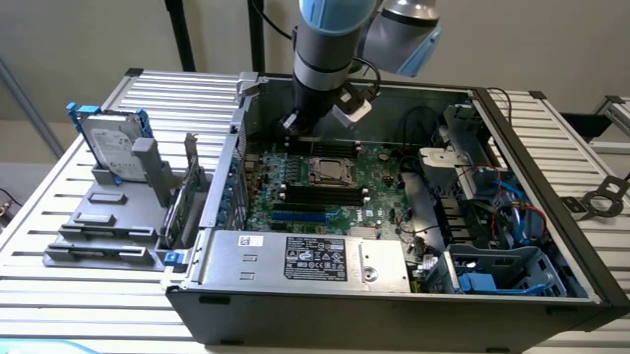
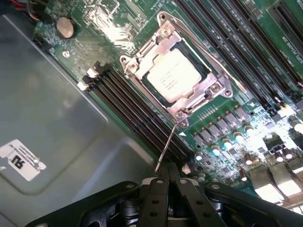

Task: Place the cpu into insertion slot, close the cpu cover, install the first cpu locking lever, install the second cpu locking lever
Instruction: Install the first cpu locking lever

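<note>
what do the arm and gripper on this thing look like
The arm is a grey metal tube with light blue joint caps. A black cable loops beside the wrist, and a white block is mounted low on it. The gripper is black, with two narrow flat fingers dotted with small round holes.

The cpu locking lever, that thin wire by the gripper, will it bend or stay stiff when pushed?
The locking lever looks like thin bare metal wire, so probably springy and light. Its smooth surface might slip off the shut gripper. Anchored by the cpu cover corner, it should swing.
</note>
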Controlling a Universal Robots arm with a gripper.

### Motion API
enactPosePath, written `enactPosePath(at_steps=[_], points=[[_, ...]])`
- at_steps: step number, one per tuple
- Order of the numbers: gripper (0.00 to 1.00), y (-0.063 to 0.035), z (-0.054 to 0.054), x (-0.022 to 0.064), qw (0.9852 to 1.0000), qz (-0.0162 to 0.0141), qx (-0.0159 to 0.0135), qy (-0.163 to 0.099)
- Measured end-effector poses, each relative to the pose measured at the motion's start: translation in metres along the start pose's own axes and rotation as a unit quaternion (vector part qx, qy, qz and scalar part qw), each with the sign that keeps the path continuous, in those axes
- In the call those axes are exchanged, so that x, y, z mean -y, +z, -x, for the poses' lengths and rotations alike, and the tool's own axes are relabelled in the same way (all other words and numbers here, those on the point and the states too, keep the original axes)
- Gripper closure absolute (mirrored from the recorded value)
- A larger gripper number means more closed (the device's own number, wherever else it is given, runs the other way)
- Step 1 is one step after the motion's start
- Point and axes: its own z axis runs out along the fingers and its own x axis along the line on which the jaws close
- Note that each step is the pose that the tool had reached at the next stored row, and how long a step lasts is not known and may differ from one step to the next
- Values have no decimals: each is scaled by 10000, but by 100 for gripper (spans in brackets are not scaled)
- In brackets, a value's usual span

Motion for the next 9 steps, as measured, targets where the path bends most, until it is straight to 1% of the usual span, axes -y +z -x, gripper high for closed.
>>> enactPosePath(at_steps=[4, 9], points=[[89, 0, -71, -64, 10000, 19, -19, -2], [89, 60, -67, -97, 10000, 42, -41, -7]])
